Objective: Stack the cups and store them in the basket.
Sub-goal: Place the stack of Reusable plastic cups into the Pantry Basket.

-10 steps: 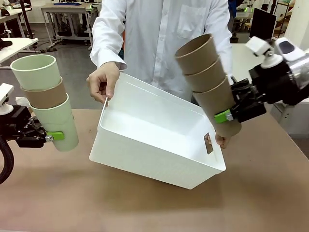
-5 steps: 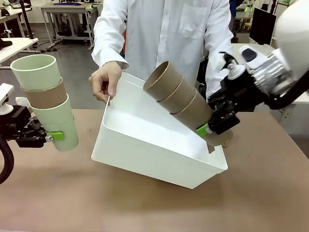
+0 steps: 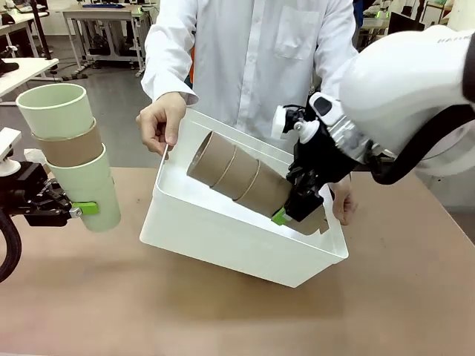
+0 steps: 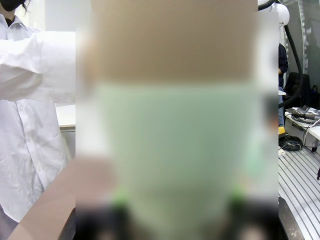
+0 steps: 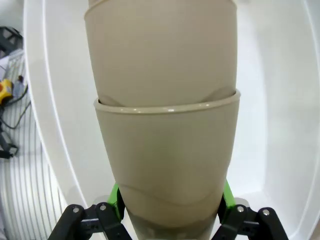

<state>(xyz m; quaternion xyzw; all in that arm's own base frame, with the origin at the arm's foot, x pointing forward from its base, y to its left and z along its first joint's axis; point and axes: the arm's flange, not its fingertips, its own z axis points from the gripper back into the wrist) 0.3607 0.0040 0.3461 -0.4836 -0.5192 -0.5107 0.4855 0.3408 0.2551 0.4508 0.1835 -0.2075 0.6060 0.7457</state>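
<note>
While one basket [image 3: 223, 239] tilts, right gripper [image 3: 295, 212] holds three cups [image 3: 237, 176]; left gripper [image 3: 89, 210] three.

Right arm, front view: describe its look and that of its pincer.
The right arm has a bulky, rounded, glossy white shell with a thick black cable looping beneath it. Its wrist carries small white fittings. The right pincer is black, with bright green pads.

Behind the basket [image 3: 223, 248]: white long-sleeved shirt [image 3: 252, 52], buttoned front, 1 chest pocket. Right of the basket: glossy white rounded right arm [image 3: 404, 78], black right gripper [image 3: 293, 211] with green pads [image 3: 279, 217]. Left of the basket: black left gripper [image 3: 78, 210], green pad, thick black cable [image 3: 9, 248].
</note>
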